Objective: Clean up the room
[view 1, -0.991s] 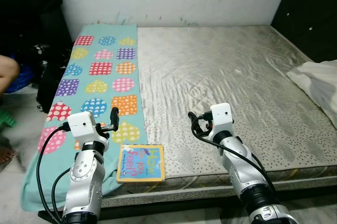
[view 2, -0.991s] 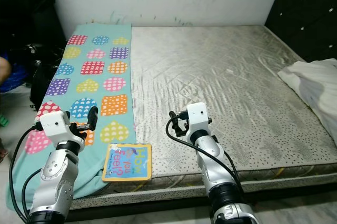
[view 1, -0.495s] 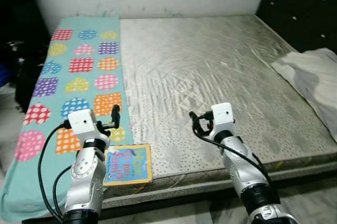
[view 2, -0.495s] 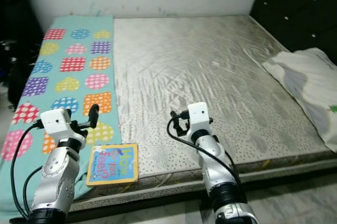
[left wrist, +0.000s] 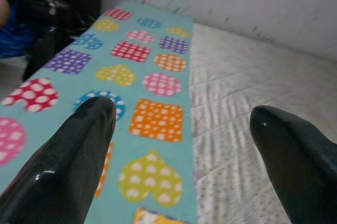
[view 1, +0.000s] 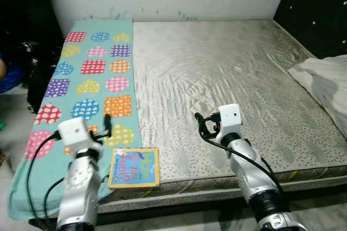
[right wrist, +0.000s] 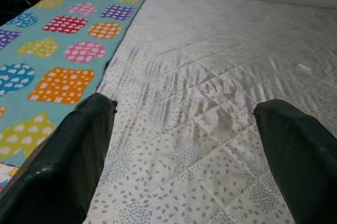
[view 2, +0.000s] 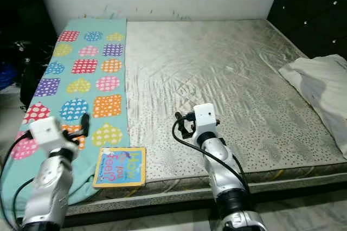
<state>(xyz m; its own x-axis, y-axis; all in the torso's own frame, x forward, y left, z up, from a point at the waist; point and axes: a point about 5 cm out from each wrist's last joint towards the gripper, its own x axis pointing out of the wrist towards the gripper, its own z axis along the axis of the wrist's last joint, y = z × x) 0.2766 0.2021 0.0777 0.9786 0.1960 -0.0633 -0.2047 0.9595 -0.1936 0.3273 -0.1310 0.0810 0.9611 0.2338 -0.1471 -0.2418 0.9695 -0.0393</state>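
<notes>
The white bedding [view 1: 325, 82] is cut off by the frame's edge.

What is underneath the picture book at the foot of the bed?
The picture book lies partly on the teal patterned blanket and partly on the bare grey mattress, at the near edge. Whatever lies directly beneath its cover is hidden.

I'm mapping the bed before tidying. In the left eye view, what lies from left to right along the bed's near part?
Left gripper → picture book → right gripper → white cloth at the right edge.
</notes>
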